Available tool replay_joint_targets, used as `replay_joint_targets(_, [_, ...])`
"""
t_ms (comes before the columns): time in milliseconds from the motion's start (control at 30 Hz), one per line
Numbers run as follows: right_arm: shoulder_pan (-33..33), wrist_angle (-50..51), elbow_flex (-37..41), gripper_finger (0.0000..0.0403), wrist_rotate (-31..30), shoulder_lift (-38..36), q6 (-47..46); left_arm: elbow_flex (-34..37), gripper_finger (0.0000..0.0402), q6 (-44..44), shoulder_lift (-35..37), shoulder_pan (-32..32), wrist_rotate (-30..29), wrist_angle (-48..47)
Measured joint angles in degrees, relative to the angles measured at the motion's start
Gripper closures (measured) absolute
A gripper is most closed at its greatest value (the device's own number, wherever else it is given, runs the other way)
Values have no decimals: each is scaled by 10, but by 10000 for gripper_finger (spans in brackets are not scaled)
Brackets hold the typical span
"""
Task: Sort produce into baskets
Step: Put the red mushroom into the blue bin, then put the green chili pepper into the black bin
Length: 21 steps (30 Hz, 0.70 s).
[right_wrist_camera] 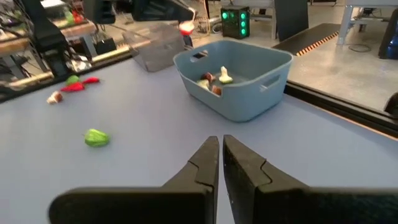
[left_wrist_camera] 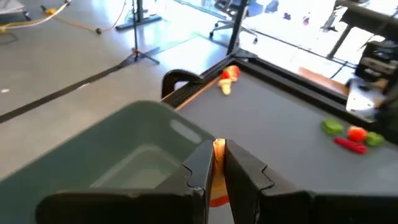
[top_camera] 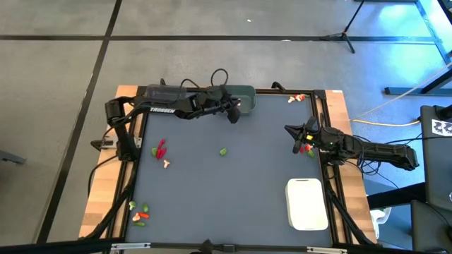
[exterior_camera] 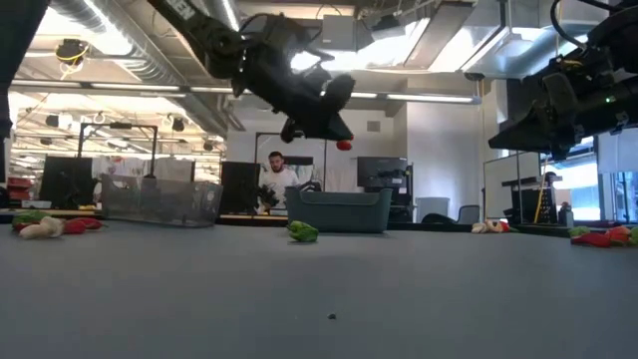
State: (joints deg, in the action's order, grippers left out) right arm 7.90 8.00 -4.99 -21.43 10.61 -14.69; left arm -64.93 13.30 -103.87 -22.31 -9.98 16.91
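Note:
My left gripper [top_camera: 233,115] hangs above the table at the near rim of the grey-teal bin [top_camera: 244,93], shut on a small pale tan piece with a red end [left_wrist_camera: 218,148]. Seen from the right wrist, that bin [right_wrist_camera: 236,78] holds a few pale pieces. The dark grey bin [exterior_camera: 159,199] stands at the far left. Near the right front sits the white tray [top_camera: 307,204]. Loose produce lies on the mat: a red chili [top_camera: 161,148], a tan piece [top_camera: 166,164] and a green piece [top_camera: 223,151]. My right gripper [right_wrist_camera: 220,146] waits shut at the table's right edge. My left gripper pinches the tan piece [left_wrist_camera: 218,147] between its two fingers. The fingers slant downward from the table's left side. The piece's red end [exterior_camera: 344,144] sticks out below the fingertips. It hangs clear of the table, level with the space above the bin's rim.
Small heaps of produce lie at the near left corner [top_camera: 140,212], the far right corner [top_camera: 296,99] and beside my right gripper [top_camera: 306,149]. A raised black frame [top_camera: 326,120] borders the mat. A person [exterior_camera: 277,179] sits beyond the table's far edge.

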Motion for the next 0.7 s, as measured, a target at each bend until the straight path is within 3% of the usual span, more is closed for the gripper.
replay_joint_targets(433, [0,26,-1,377,0,0,0,0,362,15,-84,-51,-4,17])
replay_joint_targets(700, [0,27,-1,377,0,0,0,0,286,30,-92,-59,-3,16])
